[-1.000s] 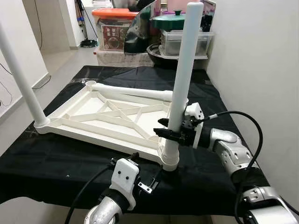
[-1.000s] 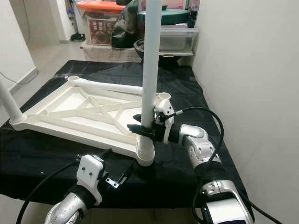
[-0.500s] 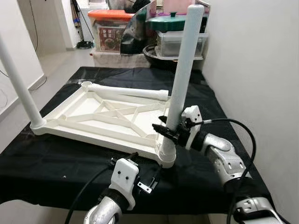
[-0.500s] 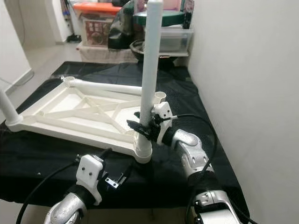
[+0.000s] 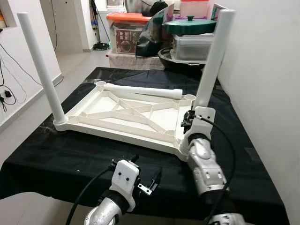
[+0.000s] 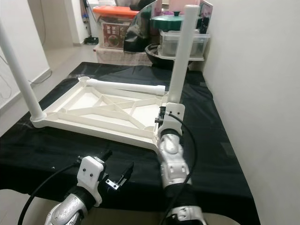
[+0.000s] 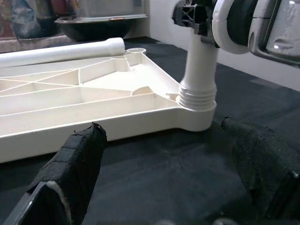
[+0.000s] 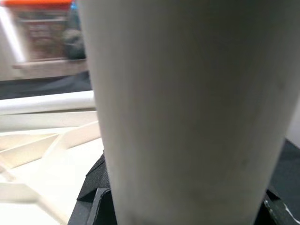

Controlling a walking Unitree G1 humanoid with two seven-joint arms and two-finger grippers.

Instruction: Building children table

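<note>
The tabletop (image 5: 126, 119) is laid upside down on the black counter (image 5: 47, 159), its near corner close to the front edge. The upright leg (image 5: 212, 63) in that corner is pinched by the right claw (image 5: 186, 123). The left claw (image 7: 164, 187) is held spread over bare cloth just before the corner.

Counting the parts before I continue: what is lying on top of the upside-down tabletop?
A loose white leg lies along the far edge of the tabletop. Two more legs stand in corner sockets; the right gripper holds one, hiding its lower part.
</note>
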